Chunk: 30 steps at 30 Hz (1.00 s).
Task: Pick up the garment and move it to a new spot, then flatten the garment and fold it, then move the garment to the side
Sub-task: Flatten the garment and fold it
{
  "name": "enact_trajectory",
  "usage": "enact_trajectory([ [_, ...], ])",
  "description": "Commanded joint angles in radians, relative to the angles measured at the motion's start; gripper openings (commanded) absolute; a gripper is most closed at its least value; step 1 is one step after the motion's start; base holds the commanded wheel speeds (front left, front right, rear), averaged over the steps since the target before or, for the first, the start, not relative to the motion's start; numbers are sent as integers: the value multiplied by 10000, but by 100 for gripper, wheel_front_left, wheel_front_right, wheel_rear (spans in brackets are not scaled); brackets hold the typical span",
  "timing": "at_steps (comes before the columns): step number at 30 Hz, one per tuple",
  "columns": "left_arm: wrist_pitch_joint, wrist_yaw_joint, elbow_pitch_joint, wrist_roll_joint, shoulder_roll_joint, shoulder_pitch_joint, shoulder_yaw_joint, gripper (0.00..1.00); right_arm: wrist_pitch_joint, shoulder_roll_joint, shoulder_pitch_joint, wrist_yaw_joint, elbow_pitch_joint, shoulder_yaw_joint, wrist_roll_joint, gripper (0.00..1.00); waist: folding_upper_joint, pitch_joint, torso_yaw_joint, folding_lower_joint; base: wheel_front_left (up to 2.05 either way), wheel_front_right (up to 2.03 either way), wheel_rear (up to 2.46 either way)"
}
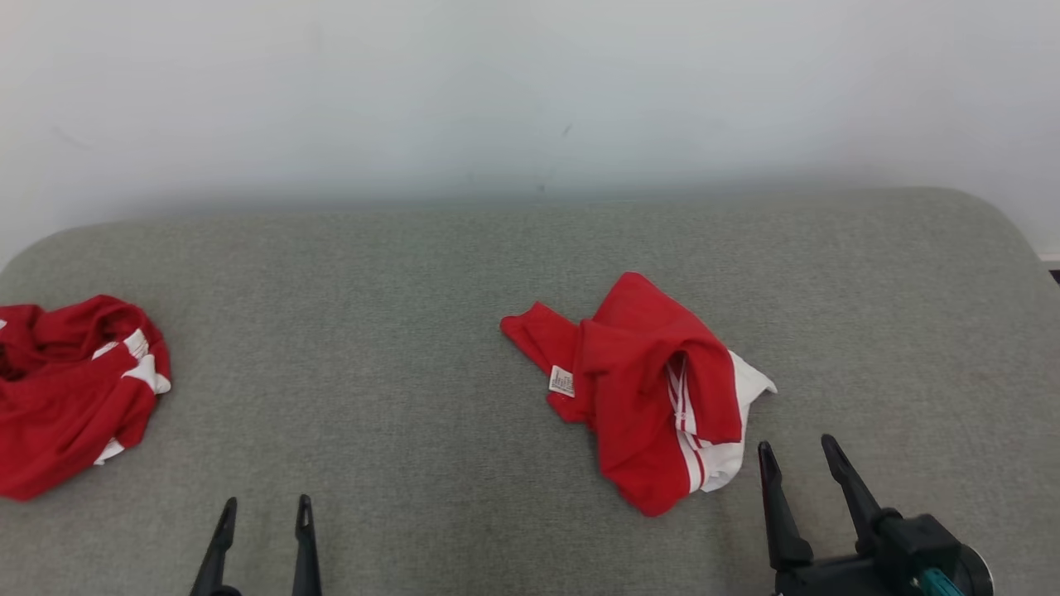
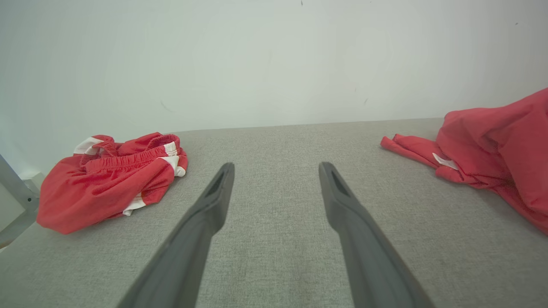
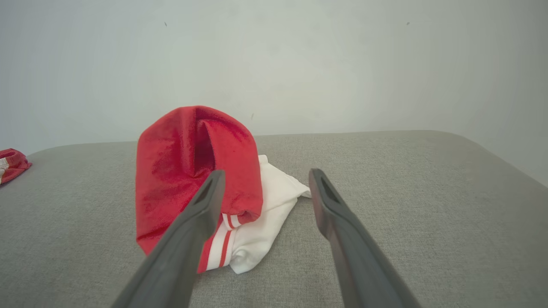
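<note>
Garment (image 1: 642,389): red cloth, white striped trim, crumpled in a heap, centre-right on grey woven cushion (image 1: 397,331). Right gripper (image 1: 796,444): just beside it, fingers spread, empty. Left gripper (image 1: 267,500): fingers spread, empty. Second red heap (image 1: 70,397): far left.

Label (image 1: 561,381) on garment (image 1: 638,372): print too small to read. Other red garment (image 1: 66,397) clipped by head view's left edge. Left claw (image 1: 267,500) mostly below its bottom edge. Right wrist view: one finger (image 3: 188,239) of right claw (image 3: 266,171) hides part of garment's striped hem.
</note>
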Motion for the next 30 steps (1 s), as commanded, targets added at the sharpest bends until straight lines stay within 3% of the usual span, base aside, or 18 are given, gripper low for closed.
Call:
enact_trajectory([
  [1,-28,5,-35,-2,-25,-41,-52,100,-9,-13,-182,35,112,28,-113,100,-1,73,203,0,0,0,0],
  [14,-28,-24,370,-381,-38,-818,-782,100,-7,-13,-2913,35,3949,-674,-1262,100,-1,667,1527,0,0,0,0],
  [15,-28,-35,409,-402,-39,-878,-772,100,-7,-8,-3161,35,4469,-610,-1161,96,-1,682,1606,0,0,0,0],
  [16,-28,-39,420,-411,-41,-875,-769,100,-7,-11,-3271,35,4617,-594,-1180,44,-1,682,1621,0,0,0,0],
  [17,-28,-39,434,-427,-40,-857,-745,100,-7,-22,-3363,35,4668,-621,-1119,0,-1,683,1623,0,0,0,0],
  [22,-28,-58,494,-473,-41,-893,-597,100,-9,-19,-3329,35,4320,-782,-1241,0,-1,655,1448,0,0,0,0],
  [30,-28,-178,472,-555,-38,-775,-376,100,-7,-349,-2138,33,1958,-913,-1338,0,-1,459,758,0,0,0,0],
])
